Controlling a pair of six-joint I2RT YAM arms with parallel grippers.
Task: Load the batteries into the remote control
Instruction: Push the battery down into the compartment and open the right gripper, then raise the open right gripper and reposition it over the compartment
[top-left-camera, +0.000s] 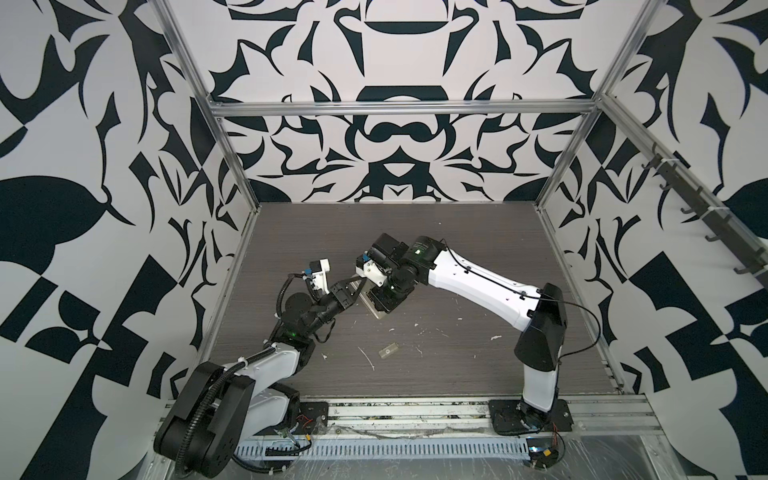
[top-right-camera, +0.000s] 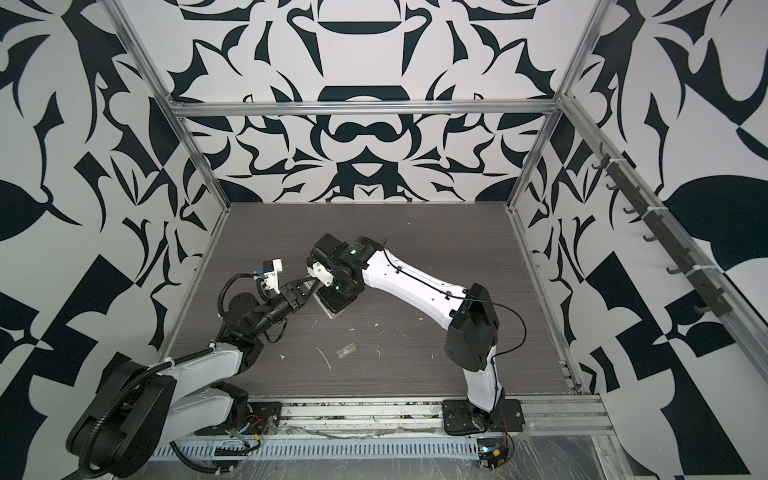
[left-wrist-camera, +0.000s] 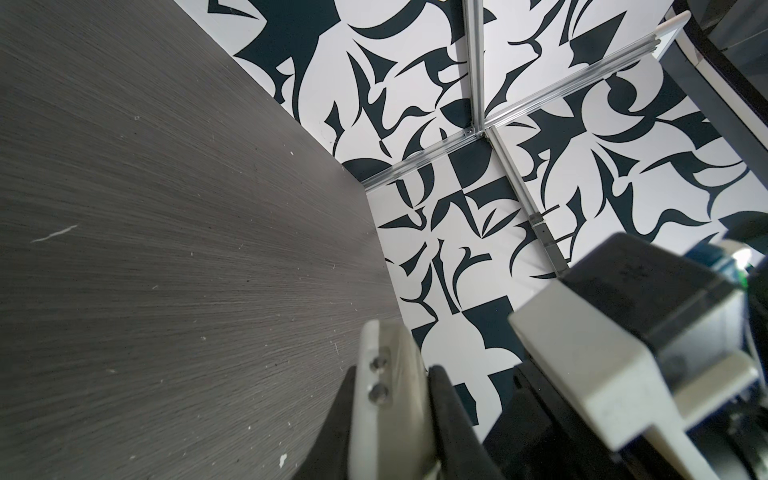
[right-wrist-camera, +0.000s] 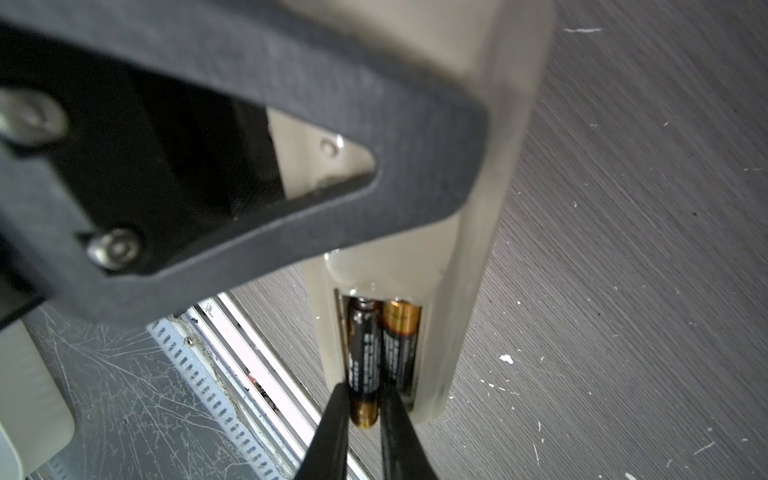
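My left gripper (top-left-camera: 356, 286) (left-wrist-camera: 394, 372) is shut on the white remote control (top-left-camera: 375, 311) (top-right-camera: 331, 311) (left-wrist-camera: 386, 407) and holds it tilted above the middle of the table, back side up. In the right wrist view the remote control (right-wrist-camera: 469, 291) shows its open battery recess with both batteries in it. One battery (right-wrist-camera: 400, 345) lies fully in its slot. The other battery (right-wrist-camera: 362, 353) sticks out past the recess edge at its copper end. My right gripper (right-wrist-camera: 363, 392) (top-left-camera: 384, 300) pinches that end between its thin black fingers.
A small translucent cover piece (top-left-camera: 387, 350) (top-right-camera: 347, 350) lies flat on the grey wood-grain table (top-left-camera: 459, 234), nearer the front. White scuffs dot the table around it. Aluminium rails (top-left-camera: 415, 409) run along the front edge, and patterned walls close in the other sides.
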